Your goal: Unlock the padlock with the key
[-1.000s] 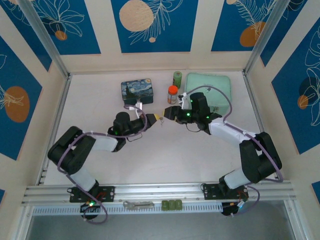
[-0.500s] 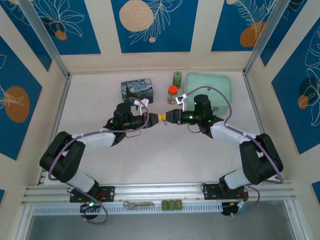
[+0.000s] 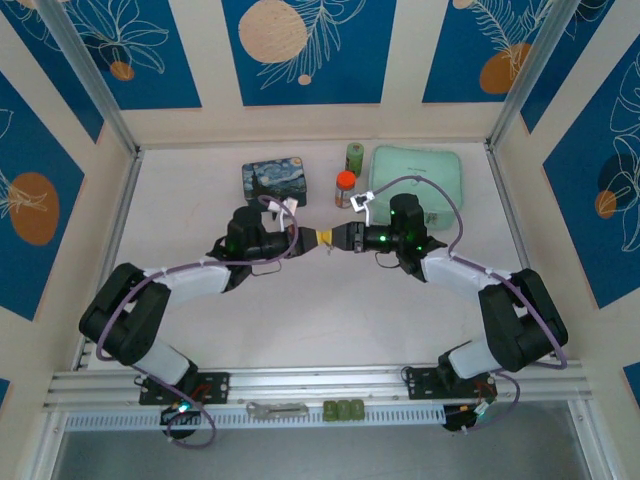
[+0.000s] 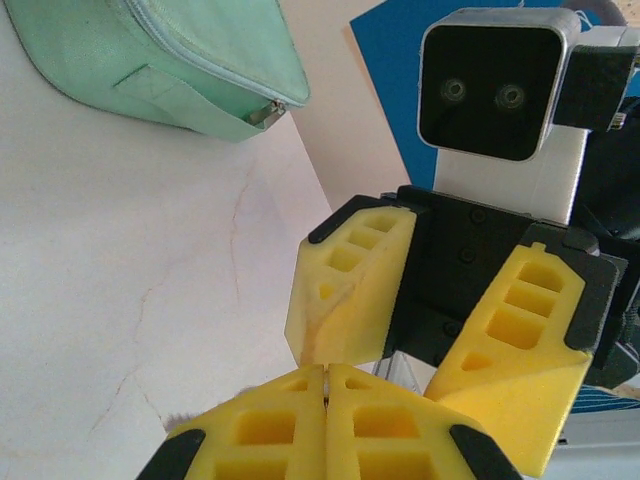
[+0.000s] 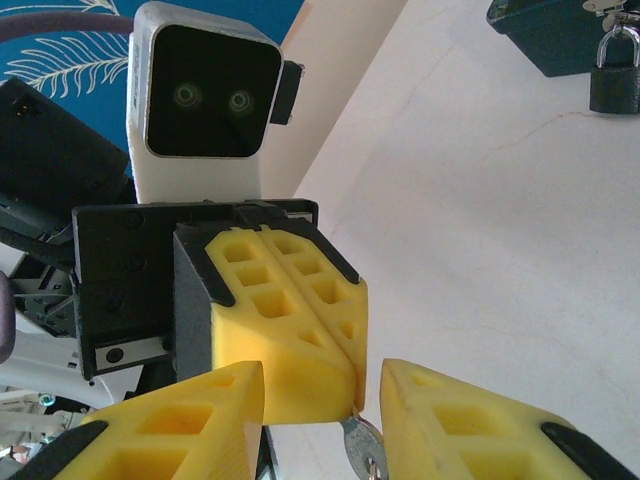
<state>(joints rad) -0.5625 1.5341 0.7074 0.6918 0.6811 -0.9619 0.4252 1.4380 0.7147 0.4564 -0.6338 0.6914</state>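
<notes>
My left gripper (image 3: 318, 237) is shut on the small silvery key (image 5: 362, 446). The key's round head pokes out below its closed yellow fingers (image 5: 290, 310). In the left wrist view the left gripper (image 4: 327, 372) shows its pads pressed together. My right gripper (image 3: 338, 236) faces it tip to tip and is open. In the right wrist view the right gripper (image 5: 323, 372) has a finger on either side of the left fingertips and the key, without touching the key. The dark padlock (image 5: 614, 75) hangs on the front of the starry-night box (image 3: 274, 181), behind the left arm.
A mint green pouch (image 3: 417, 172) lies at the back right, with a green bottle (image 3: 355, 156) and an orange-capped bottle (image 3: 345, 187) beside it. A flat grey tool (image 3: 277, 408) and small green pieces (image 3: 343, 410) rest on the front rail.
The left arm stretched out towards the centre with the key. The right gripper then closed a little, and its open fingers now flank the left gripper's tip.
</notes>
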